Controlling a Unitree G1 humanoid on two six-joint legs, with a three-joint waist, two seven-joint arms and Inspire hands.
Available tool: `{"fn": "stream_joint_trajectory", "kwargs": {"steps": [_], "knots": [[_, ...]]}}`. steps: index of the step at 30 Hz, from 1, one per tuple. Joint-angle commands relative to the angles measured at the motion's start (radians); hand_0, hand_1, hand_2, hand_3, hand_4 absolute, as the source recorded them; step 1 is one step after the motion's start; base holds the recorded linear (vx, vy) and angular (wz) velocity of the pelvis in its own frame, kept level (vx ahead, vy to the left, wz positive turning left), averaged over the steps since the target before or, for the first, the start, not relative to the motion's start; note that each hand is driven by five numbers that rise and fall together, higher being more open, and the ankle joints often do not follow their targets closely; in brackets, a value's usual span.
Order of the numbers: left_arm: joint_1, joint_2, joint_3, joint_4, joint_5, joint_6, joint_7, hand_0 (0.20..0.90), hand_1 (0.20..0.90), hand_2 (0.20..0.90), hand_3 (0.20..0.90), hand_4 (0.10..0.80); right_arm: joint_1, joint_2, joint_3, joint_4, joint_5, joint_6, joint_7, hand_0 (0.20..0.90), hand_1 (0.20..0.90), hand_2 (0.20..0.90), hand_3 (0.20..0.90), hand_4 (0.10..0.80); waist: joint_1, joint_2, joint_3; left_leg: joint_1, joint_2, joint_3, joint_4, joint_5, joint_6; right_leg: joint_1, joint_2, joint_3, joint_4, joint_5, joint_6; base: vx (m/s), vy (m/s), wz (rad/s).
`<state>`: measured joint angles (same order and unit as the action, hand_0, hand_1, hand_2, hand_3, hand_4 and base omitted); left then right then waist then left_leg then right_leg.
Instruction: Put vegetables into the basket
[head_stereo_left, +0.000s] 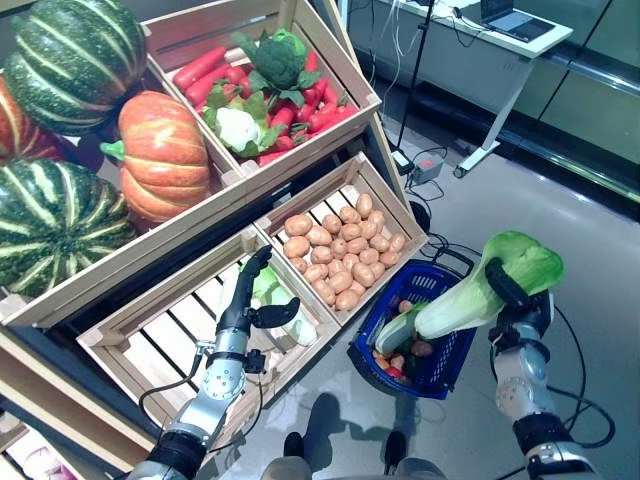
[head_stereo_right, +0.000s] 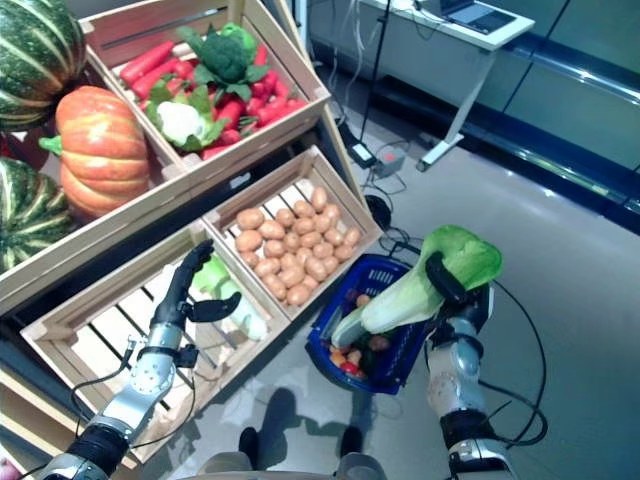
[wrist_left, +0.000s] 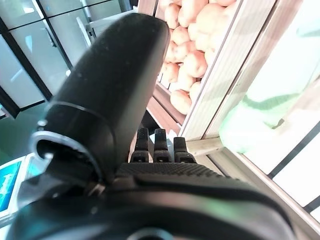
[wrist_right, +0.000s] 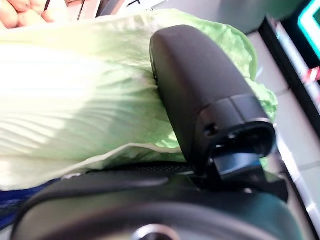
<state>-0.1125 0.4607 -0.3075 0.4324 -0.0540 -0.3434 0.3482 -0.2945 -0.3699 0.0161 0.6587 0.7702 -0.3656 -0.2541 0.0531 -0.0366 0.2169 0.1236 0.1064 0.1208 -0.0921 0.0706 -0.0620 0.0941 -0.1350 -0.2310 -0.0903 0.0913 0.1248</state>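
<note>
1. While the right hand (head_stereo_left: 512, 292) holds the cabbage (head_stereo_left: 480, 290) with its thumb curled over the leafy end, the cabbage lies slanted, with the white stem end pointing down and toward the robot's left, into the basket (head_stereo_left: 452, 362).
2. Its long axis runs from the hand down to the basket, and the stem end is already over the basket's rim; I cannot tell if it touches the vegetables inside.
3. My judgement is that the coming move turns on this slant: if the hand lowers and releases, the cabbage should slide stem first into the basket.
4. Some small vegetables (head_stereo_left: 400, 355) already lie in the basket, so the cabbage may rest on top of them and lean over the rim.
5. At the other side, the left hand (head_stereo_left: 243, 300) is over the slatted crate (head_stereo_left: 140, 350), with straight fingers and the thumb standing out, holding nothing.
6. Just beside its fingers lies a second pale green cabbage (head_stereo_left: 285, 305), the only thing left in this crate.
7. Next to this crate is the potato crate (head_stereo_left: 395, 200), between the left hand and the basket.
8. Higher on the stand are pumpkins (head_stereo_left: 160, 155) and a crate of mixed vegetables (head_stereo_left: 265, 85), well apart from both hands.
</note>
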Motion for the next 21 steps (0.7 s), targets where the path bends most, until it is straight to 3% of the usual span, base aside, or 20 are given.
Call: {"fn": "stream_joint_trajectory", "kwargs": {"steps": [1,7,16,19,21], "knots": [[-0.125,0.026,-0.029,-0.055,-0.020,-0.080,0.005,0.900,0.900,0.900,0.900,0.800,-0.148,-0.120,0.012,0.024,-0.092,-0.034,-0.036,0.300,0.300,0.300,0.300,0.400,0.039,0.006,-0.075,-0.035,0.017,-0.040,0.005,-0.031,-0.021,0.068,-0.046,-0.010,0.005,-0.020,-0.004,0.091,-0.064,0.17],[-0.138,0.046,-0.063,-0.038,-0.028,-0.091,-0.017,0.900,0.900,0.900,0.900,0.800,-0.237,-0.162,0.031,0.256,-0.154,0.058,-0.033,0.300,0.300,0.300,0.300,0.400,0.070,0.012,-0.082,-0.021,0.028,-0.057,0.005,-0.026,-0.030,0.095,-0.037,-0.020,0.010,-0.042,-0.015,0.097,-0.052,0.10],[-0.159,0.058,-0.095,-0.036,-0.048,-0.101,-0.006,0.900,0.900,0.900,0.900,0.800,-0.306,-0.195,0.042,0.439,-0.160,0.109,-0.061,0.300,0.300,0.300,0.300,0.400,0.104,0.035,-0.052,-0.057,0.025,-0.104,0.013,-0.016,-0.039,0.084,-0.038,-0.040,0.025,-0.056,-0.022,0.017,-0.031,0.18],[-0.191,0.060,-0.101,-0.041,-0.058,-0.124,0.014,0.900,0.900,0.900,0.900,0.800,-0.365,-0.220,0.043,0.472,-0.149,0.105,-0.080,0.300,0.300,0.300,0.300,0.400,0.111,0.056,0.002,-0.121,0.018,-0.121,0.070,-0.016,-0.045,0.025,-0.051,-0.049,0.081,-0.071,-0.032,-0.218,0.019,0.14],[-0.220,0.058,-0.104,-0.045,-0.055,-0.146,0.034,0.900,0.900,0.900,0.900,0.800,-0.418,-0.245,0.045,0.479,-0.144,0.094,-0.086,0.300,0.300,0.300,0.300,0.400,0.106,0.080,0.077,-0.210,0.008,-0.145,0.201,-0.035,-0.056,-0.052,-0.071,-0.053,0.192,-0.102,-0.048,-0.255,0.072,0.28]]}}
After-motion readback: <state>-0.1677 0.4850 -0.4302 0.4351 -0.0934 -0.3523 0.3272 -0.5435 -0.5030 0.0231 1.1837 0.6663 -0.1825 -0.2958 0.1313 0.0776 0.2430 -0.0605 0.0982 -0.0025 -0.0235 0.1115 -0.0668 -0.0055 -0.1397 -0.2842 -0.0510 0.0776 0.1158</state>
